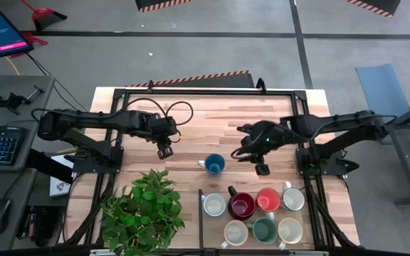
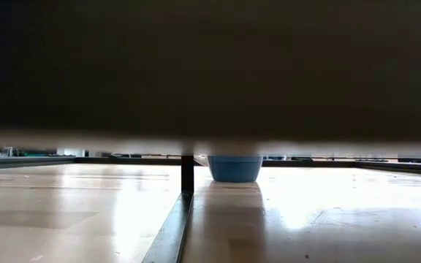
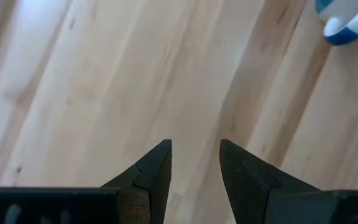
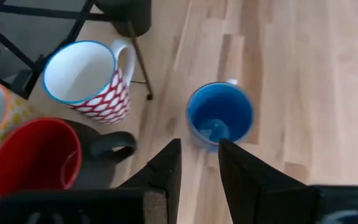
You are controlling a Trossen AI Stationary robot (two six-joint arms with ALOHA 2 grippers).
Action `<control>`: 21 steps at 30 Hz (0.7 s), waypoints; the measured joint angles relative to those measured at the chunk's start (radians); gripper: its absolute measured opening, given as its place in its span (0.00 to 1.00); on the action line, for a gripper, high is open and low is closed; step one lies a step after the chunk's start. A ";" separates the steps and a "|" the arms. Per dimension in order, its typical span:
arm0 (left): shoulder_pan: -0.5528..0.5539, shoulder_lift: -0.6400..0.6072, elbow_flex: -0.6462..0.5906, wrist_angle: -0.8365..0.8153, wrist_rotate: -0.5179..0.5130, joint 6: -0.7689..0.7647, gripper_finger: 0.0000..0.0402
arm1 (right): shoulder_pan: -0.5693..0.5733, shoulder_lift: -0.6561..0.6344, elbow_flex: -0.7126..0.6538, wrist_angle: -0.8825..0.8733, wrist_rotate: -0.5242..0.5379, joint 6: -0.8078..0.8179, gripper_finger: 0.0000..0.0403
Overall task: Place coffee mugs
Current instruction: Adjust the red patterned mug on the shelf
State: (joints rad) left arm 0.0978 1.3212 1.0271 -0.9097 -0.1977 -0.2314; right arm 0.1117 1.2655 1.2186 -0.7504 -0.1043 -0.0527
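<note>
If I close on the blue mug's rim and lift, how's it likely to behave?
The blue mug looks glazed and stiff, so its rim probably won't give and may slip between narrow fingers. It stands upright on a broad base, so a nudge should slide rather than tip it. The side handle may make it hang unevenly.

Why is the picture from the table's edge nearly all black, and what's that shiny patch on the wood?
Low view: something dark and blurred sits right at the camera, hiding all but a strip where the blue mug shows. The table gleams with glare there. High view: even light. Left wrist view: the mug's edge is blurry.
</note>
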 joint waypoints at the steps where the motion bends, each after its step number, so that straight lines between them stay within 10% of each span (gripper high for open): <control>1: 0.000 0.000 0.000 -0.001 -0.009 0.001 0.31 | 0.015 0.010 -0.003 0.007 0.004 0.021 0.21; 21: -0.025 -0.008 -0.107 -0.014 -0.022 0.086 0.31 | 0.188 0.436 0.276 -0.010 0.081 0.180 0.21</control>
State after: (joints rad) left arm 0.0728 1.3136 0.9200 -0.9236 -0.2197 -0.1452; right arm 0.2996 1.7014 1.4950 -0.7603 -0.0233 0.1271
